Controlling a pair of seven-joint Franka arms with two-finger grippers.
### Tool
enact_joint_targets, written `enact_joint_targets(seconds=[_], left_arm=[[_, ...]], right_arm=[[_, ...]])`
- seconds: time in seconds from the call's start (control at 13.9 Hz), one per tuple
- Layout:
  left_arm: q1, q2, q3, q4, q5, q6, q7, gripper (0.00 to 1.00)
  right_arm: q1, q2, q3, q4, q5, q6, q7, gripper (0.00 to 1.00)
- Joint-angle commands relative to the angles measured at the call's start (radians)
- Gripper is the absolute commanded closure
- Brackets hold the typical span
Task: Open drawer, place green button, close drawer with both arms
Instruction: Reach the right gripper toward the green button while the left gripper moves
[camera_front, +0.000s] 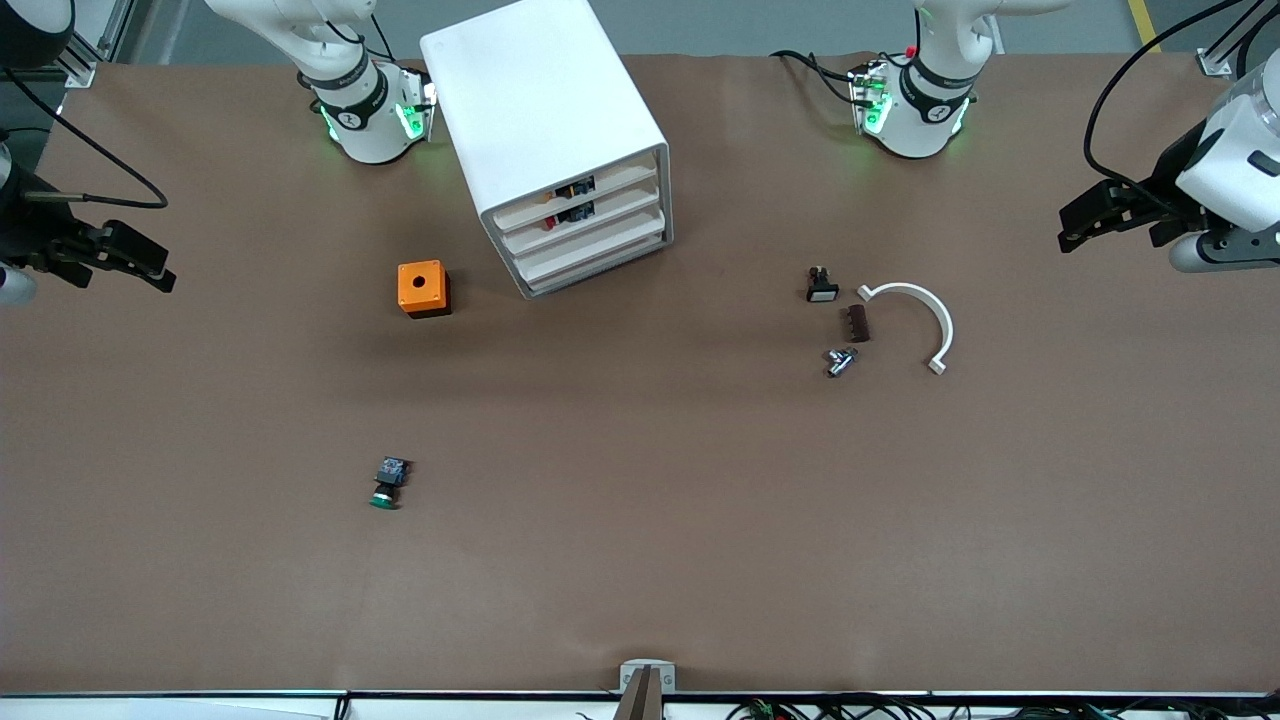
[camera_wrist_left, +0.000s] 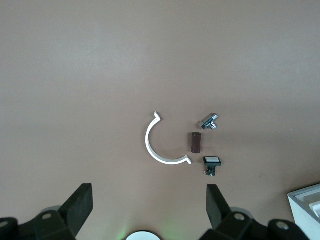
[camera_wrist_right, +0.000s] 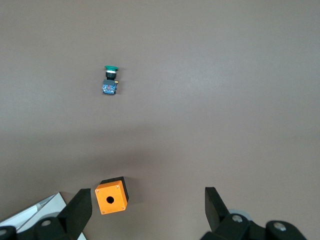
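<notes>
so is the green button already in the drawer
No, the green button lies on the bare table, nearer the front camera than the orange cube.

The table (camera_front: 640, 560) is showing a matt brown covering. The cabinet (camera_front: 530, 90) is looking like smooth white plastic, the orange cube (camera_front: 423, 288) plastic too, the small fitting (camera_front: 840, 361) shiny metal.

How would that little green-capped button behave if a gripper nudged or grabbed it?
The button lies on its side on the table, and its green cap is round, so a nudge might swing or roll it rather than slide it straight. It looks tiny, so probably very light. Its black body looks blocky, likely giving the fingers flatter faces to grip than the cap.
</notes>
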Motion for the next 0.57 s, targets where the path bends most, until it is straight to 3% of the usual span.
enact_joint_targets(seconds=[0.0,0.22,0.5], left_arm=[[0.008,0.010,-0.006,0.019,0.011,-0.006,0.022,0.00],[-0.003,0.028,-0.009,0.022,-0.001,-0.014,0.018,0.00],[-0.036,0.143,-0.020,0.027,-0.027,-0.010,0.006,0.00]], right_arm=[[-0.017,-0.019,0.012,-0.014,-0.015,-0.002,-0.014,0.00],[-0.015,-0.019,0.013,-0.014,-0.015,0.001,-0.012,0.00],[0.001,0.005,0.018,-0.013,-0.003,0.016,-0.001,0.00]])
